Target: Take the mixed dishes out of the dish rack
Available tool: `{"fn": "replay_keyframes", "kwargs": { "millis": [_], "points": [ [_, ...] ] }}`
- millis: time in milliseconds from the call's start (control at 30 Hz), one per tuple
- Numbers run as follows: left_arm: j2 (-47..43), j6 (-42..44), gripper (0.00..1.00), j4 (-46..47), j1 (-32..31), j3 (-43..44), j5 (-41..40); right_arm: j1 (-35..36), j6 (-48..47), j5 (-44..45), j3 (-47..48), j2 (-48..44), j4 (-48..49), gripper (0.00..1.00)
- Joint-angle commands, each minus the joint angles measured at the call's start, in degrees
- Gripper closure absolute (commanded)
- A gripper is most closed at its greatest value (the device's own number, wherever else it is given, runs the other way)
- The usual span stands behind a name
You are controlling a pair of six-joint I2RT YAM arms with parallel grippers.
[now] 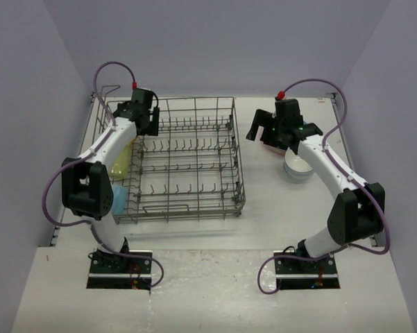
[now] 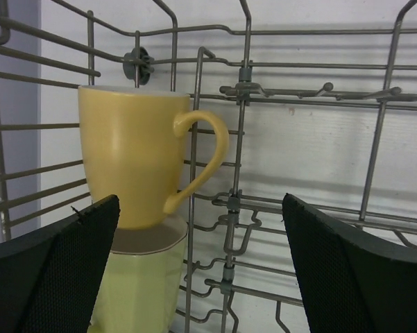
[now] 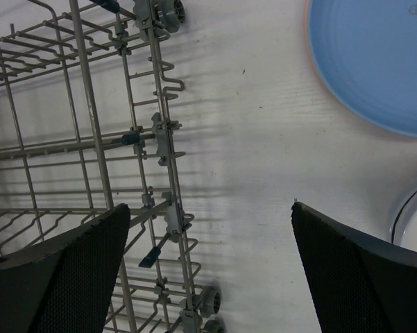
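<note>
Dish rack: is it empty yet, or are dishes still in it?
Not empty. A yellow mug still sits among the dish rack wires at its left end.

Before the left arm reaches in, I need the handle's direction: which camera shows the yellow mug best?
Left wrist view: the yellow mug is close and side-on, handle to the image's right. The top view shows only a yellow sliver beside the left arm. The right wrist view shows none of it, just the dish rack and a blue plate.

Yellow mug, blue plate, grey rack
</note>
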Motion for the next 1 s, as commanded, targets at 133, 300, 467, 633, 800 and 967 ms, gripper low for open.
{"fn": "replay_keyframes", "kwargs": {
  "millis": [133,300,467,633,800,967],
  "points": [
    [5.11,3.92,0.09,0.35,-2.11,4.11,-5.39,0.58,2.36,3.55,4.44,2.91,-0.74,0.01],
    [8.10,5.06,0.21,2.20,-2.21,4.20,-6.09,0.67,2.18,4.08,5.06,3.70,-1.61,0.01],
    [10.03,5.06,0.37,2.98,-2.12,4.02,-9.70,0.67,1.83,5.23,5.67,4.05,-2.50,0.01],
    [11.17,5.32,0.44,4.21,-2.12,4.20,-10.23,0.67,1.83,5.84,6.02,4.40,-2.93,0.01],
    [12.76,5.59,0.51,4.57,-2.21,4.55,-11.63,0.67,1.92,6.63,6.29,4.84,-3.64,0.01],
    [13.20,6.56,0.51,6.68,-2.12,3.49,-12.69,0.67,2.18,6.63,6.11,4.84,-3.73,0.01]
  ]
}}
